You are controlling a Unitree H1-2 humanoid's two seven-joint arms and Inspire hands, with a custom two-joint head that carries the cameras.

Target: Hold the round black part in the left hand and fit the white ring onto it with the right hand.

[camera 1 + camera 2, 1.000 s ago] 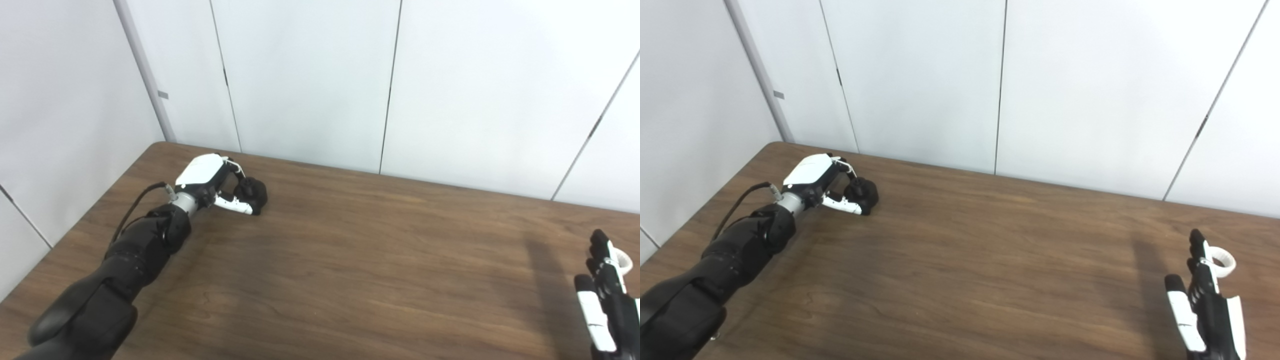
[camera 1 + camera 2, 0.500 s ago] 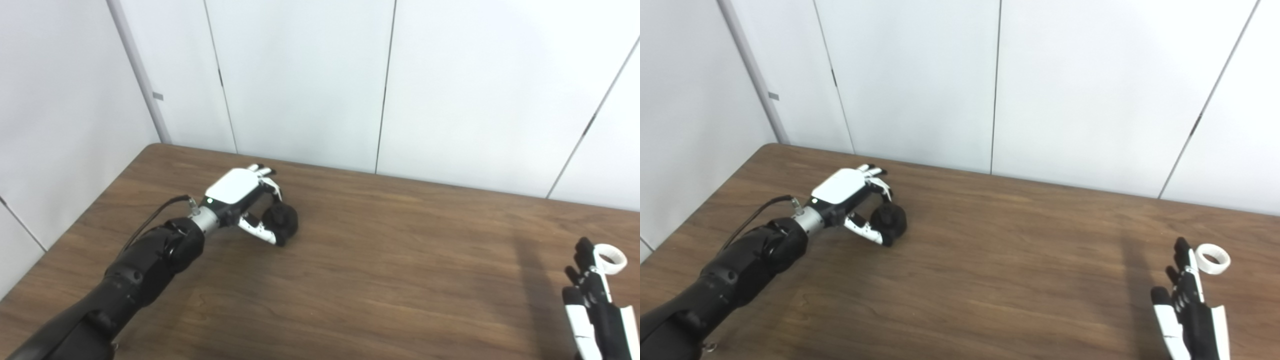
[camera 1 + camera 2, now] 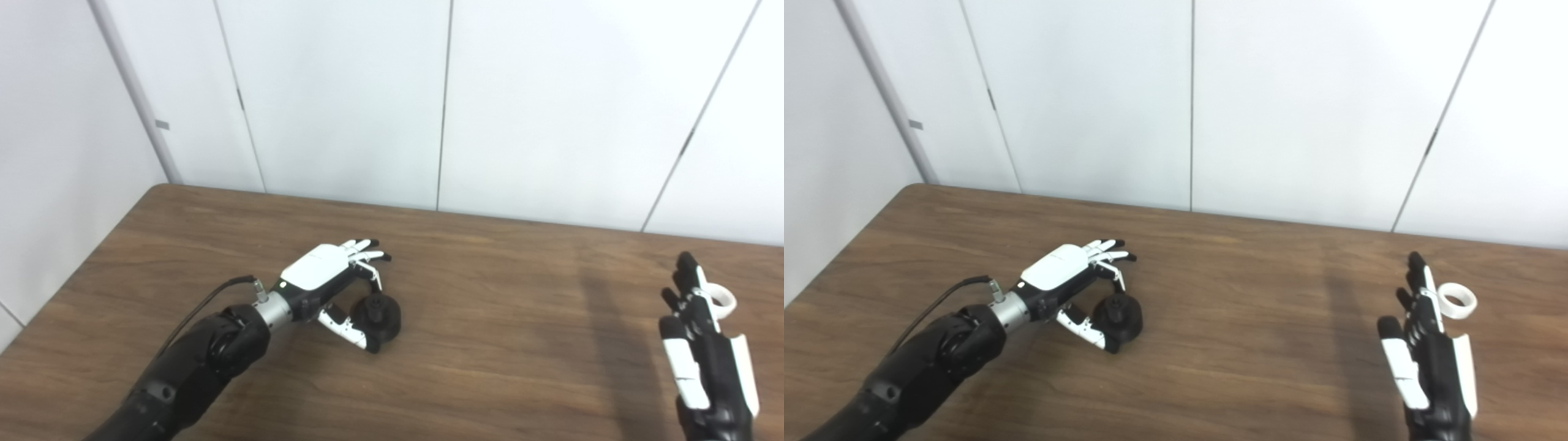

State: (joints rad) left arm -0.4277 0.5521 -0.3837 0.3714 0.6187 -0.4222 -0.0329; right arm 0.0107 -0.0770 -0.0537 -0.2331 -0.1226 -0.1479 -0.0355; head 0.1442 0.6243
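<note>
The round black part [image 3: 381,316] sits low over the brown table [image 3: 502,367], left of centre, also seen in the right eye view [image 3: 1119,317]. My left hand [image 3: 321,278] pinches it between the thumb below and one curled finger above; its other fingers are stretched out. The white ring [image 3: 1457,300] lies flat on the table at the right, partly hidden behind my fingers in the left eye view [image 3: 726,300]. My right hand [image 3: 1427,361] is open and empty, fingers straight and pointing away, its tips just left of the ring and not touching it.
White wall panels [image 3: 343,98] stand right behind the table's far edge and along its left side. Bare table top [image 3: 1262,318] lies between the two hands. A black cable [image 3: 202,309] runs along my left forearm.
My left hand has carried the black part from the far left corner toward the middle and nearer to me. The camera has swung right. My right hand stays open beside the ring.
</note>
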